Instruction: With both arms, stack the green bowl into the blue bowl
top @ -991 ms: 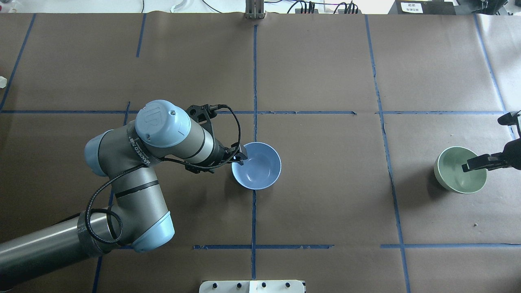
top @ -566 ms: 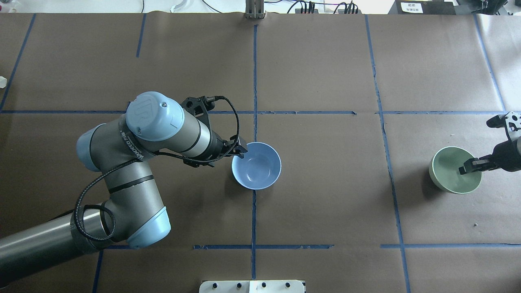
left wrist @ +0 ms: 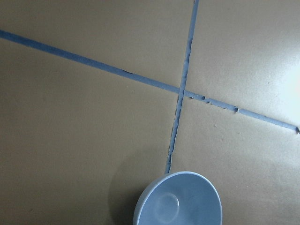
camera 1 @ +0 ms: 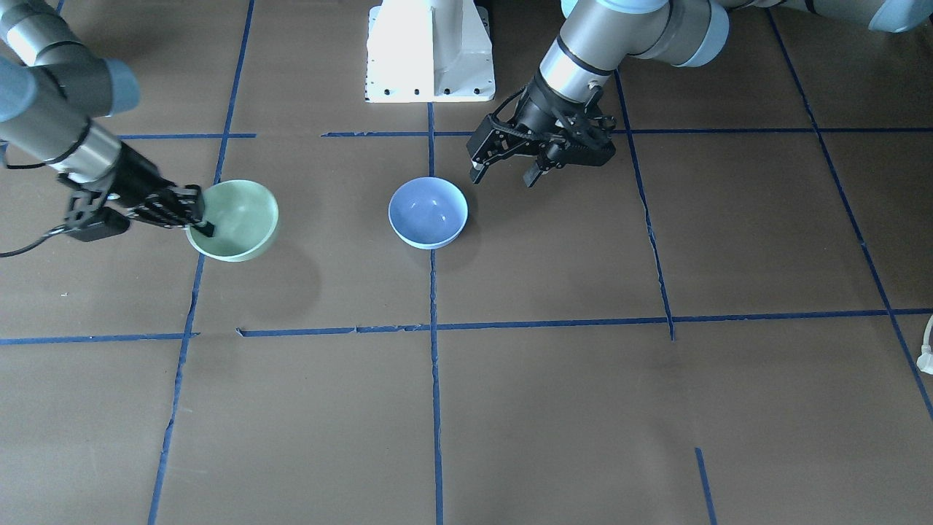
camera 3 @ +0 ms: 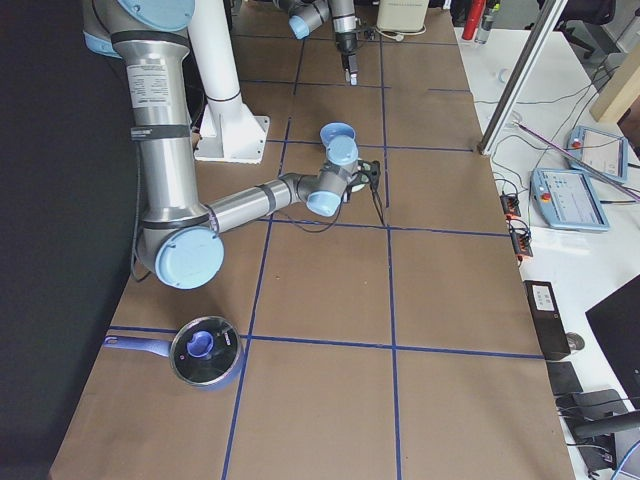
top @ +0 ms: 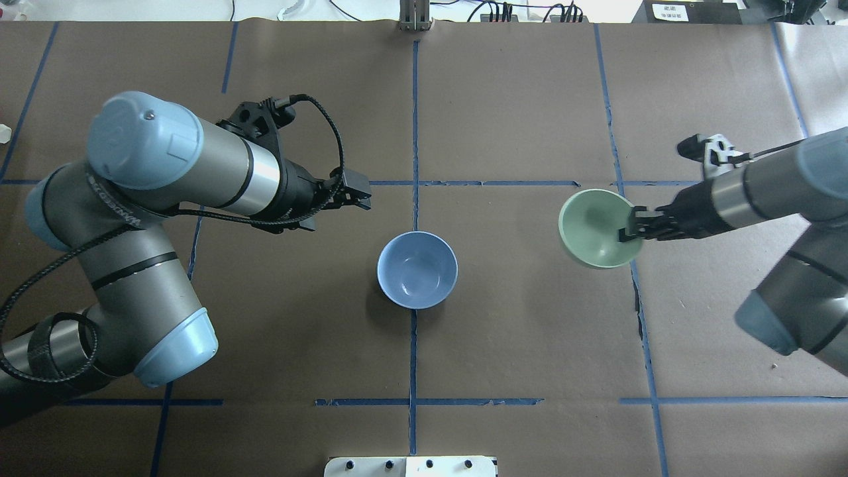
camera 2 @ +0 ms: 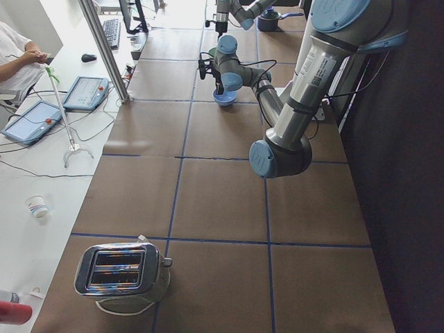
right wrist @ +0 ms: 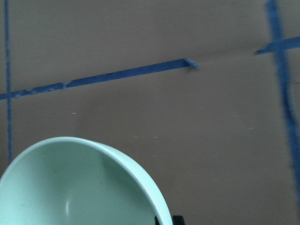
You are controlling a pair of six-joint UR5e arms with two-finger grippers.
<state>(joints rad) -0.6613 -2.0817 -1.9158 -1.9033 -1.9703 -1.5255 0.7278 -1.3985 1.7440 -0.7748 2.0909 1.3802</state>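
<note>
Right claw [top: 626, 233] first: nipped tight on the rim of the green bowl [top: 591, 225], one finger inside the wall and the other outside. Carries it tilted and, to judge by the shadow [camera 1: 295, 273] thrown off to one side in the front-facing view, clear of the worktop [top: 517, 331]. Hangs well to the right of the blue bowl [top: 417, 269].

Across at the left claw [camera 1: 503, 177]: spread wide, holding nothing, raised over the worktop near the blue bowl on its left side, apart from it. Leaves that bowl upright on a blue tape line [top: 413, 358], mouth up, nothing in it.

Looks to be the carry step: green bowl in transit, stacking not yet done. Calls next for bringing the green bowl across until centred over the blue one, levelling it so the base enters first, lowering until nested, then letting go. Needs care with the finger inside the rim, since like-sized bowls leave little room. Might also call for the left claw to steady the blue bowl.
</note>
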